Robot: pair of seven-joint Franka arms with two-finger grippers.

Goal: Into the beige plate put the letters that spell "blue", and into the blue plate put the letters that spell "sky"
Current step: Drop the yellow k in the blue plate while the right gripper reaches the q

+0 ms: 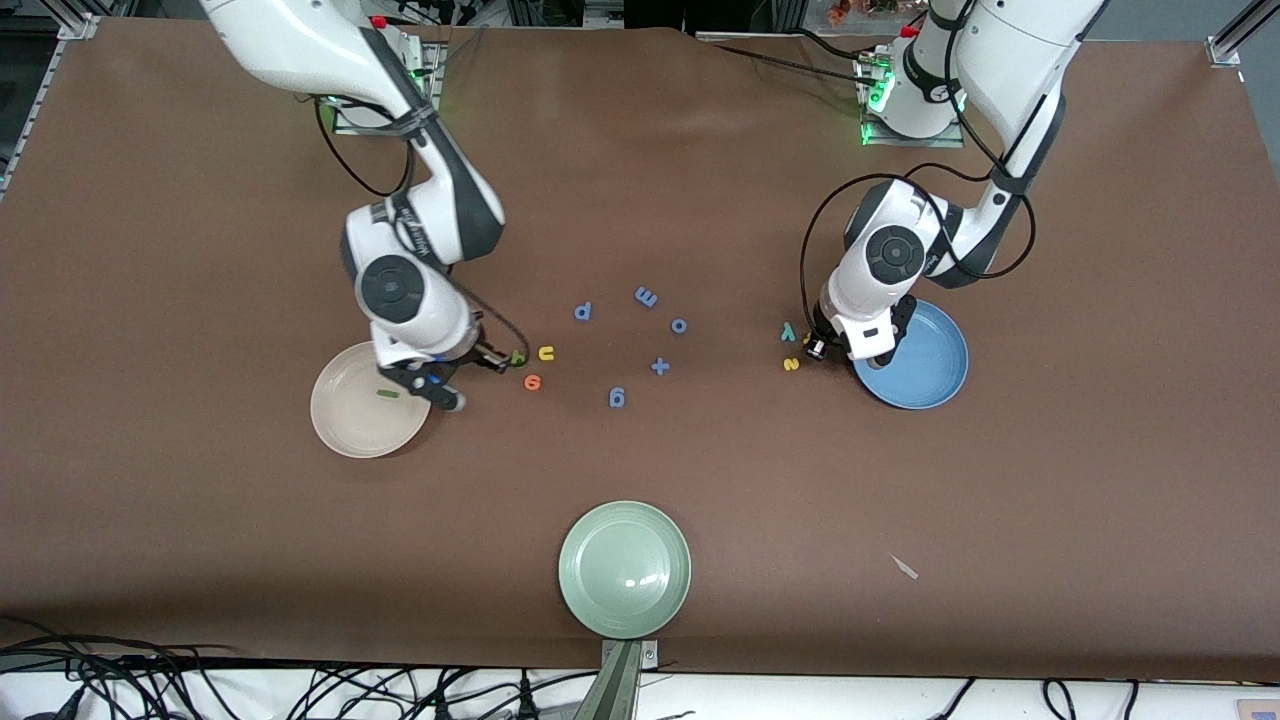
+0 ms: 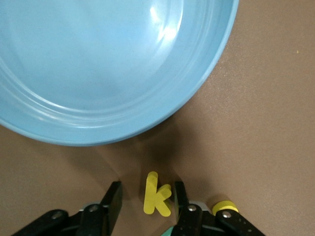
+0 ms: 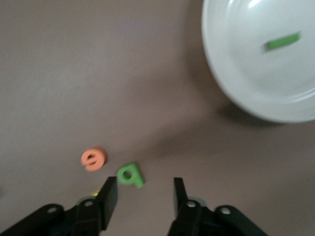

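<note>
While empty-jawed, l (image 1: 388, 394) in beige plate (image 1: 345, 428)

Brown-covered table (image 1: 200, 560); black cables (image 1: 300, 690) along its near edge.

blue plate (image 2: 98, 73) cut off by left wrist view's edges; in front view part of it hidden under left arm's wrist. yellow k (image 2: 156, 194) only partly visible in front view, covered by left gripper (image 1: 818, 348). beige plate (image 3: 256, 69) cut off at right wrist view's edge, and blurred there. green b (image 1: 518, 357) mostly hidden by right gripper's cable in front view. small pale scrap (image 1: 904, 567) on table too small to identify.
</note>
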